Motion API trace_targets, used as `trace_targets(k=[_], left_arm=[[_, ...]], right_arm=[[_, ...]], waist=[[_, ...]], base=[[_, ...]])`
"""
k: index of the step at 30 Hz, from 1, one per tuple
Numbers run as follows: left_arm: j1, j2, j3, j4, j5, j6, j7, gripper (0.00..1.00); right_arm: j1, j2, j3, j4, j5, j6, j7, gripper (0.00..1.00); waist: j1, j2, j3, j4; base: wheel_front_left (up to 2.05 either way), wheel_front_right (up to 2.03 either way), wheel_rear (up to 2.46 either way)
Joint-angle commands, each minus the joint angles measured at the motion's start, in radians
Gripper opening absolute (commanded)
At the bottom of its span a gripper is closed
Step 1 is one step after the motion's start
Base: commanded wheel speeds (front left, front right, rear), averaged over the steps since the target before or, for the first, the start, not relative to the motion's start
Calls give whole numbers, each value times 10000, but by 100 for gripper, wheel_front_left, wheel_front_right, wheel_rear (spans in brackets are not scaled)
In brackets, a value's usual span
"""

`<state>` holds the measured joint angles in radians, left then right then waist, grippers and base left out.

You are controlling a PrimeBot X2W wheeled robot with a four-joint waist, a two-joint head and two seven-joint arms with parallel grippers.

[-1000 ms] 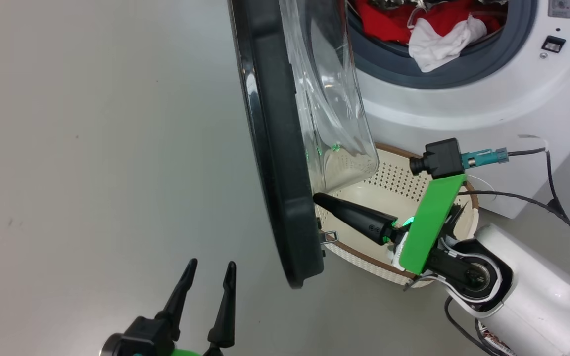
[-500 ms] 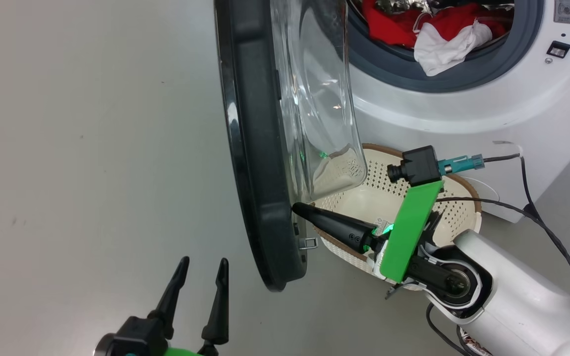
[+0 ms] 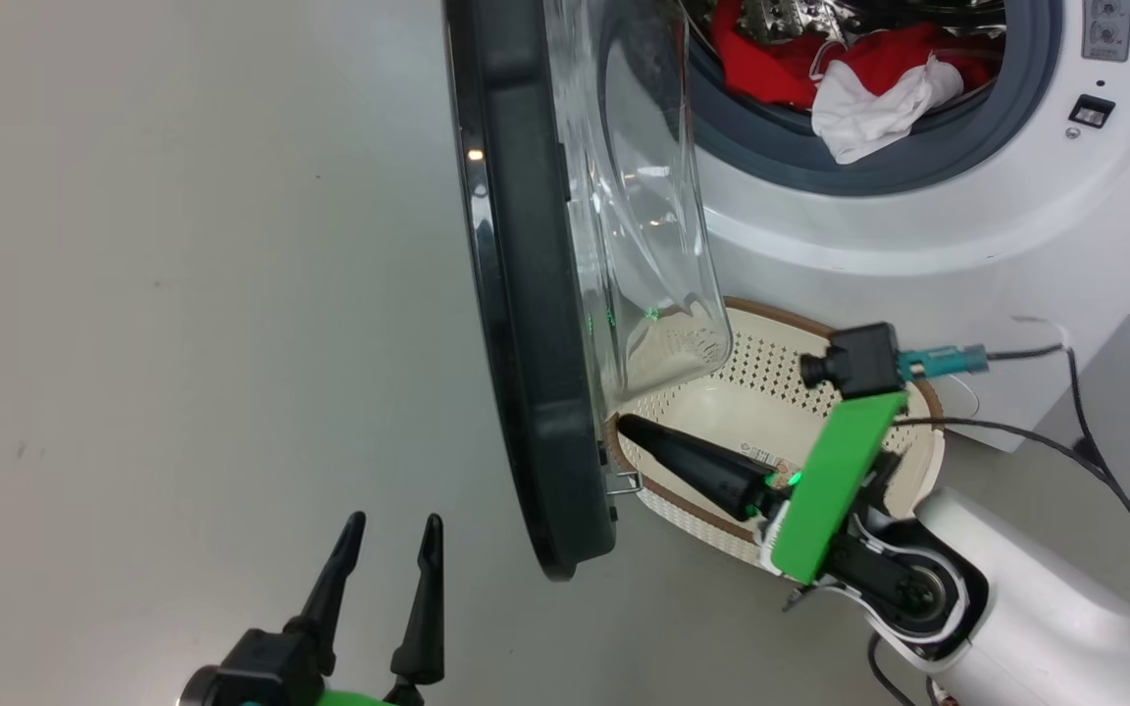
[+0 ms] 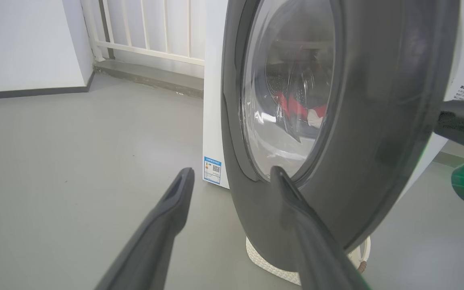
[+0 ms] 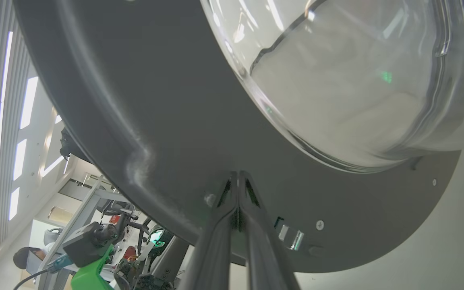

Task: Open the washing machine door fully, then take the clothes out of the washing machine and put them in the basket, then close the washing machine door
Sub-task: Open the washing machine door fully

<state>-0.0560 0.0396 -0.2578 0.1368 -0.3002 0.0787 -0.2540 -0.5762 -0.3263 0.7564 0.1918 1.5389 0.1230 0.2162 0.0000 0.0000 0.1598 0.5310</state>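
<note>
The washing machine door (image 3: 526, 294) stands swung out, nearly edge-on, its glass bowl (image 3: 643, 196) facing the washing machine (image 3: 918, 245). My right gripper (image 3: 624, 424) is shut, its tips just off the door's inner face (image 5: 155, 121) low down; the right wrist view shows the right gripper (image 5: 238, 175) below the glass (image 5: 357, 80). Red clothes (image 3: 771, 59) and a white cloth (image 3: 869, 108) lie in the drum. The basket (image 3: 781, 368) sits on the floor under the door. My left gripper (image 3: 388, 529) is open, outside the door (image 4: 377, 121) and apart from it.
Black cables (image 3: 1095, 441) trail over the floor at the right of the machine. The door's metal latch hook (image 3: 624, 480) sticks out near the basket rim. A blue label (image 4: 212, 170) marks the machine's lower front. Grey floor (image 3: 182, 294) spreads to the left. A person (image 5: 22, 257) is far behind.
The whole head picture has shifted a little. My right gripper has stayed shut, its tips now just off the door's inner face, and more of the basket's inside shows. The left gripper has stayed open.
</note>
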Motion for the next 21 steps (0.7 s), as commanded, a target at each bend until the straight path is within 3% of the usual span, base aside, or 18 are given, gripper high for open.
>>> trace_targets(k=[1, 3, 21], left_arm=[[-35, 106, 391, -171, 114, -52, -78, 100], [-32, 106, 442, -142, 146, -84, -78, 100], [78, 106, 910, -3, 368, -266, -78, 100]], right_arm=[[295, -55, 21, -185, -105, 77, -258, 68], [484, -171, 46, -158, -114, 77, -467, 100], [2071, -1285, 54, 401, -75, 77, -2514, 100]], waist=[[0, 0, -47, -24], [0, 0, -75, -80], [0, 0, -251, -565]], base=[[0, 0, 0], [0, 0, 0], [0, 0, 0]])
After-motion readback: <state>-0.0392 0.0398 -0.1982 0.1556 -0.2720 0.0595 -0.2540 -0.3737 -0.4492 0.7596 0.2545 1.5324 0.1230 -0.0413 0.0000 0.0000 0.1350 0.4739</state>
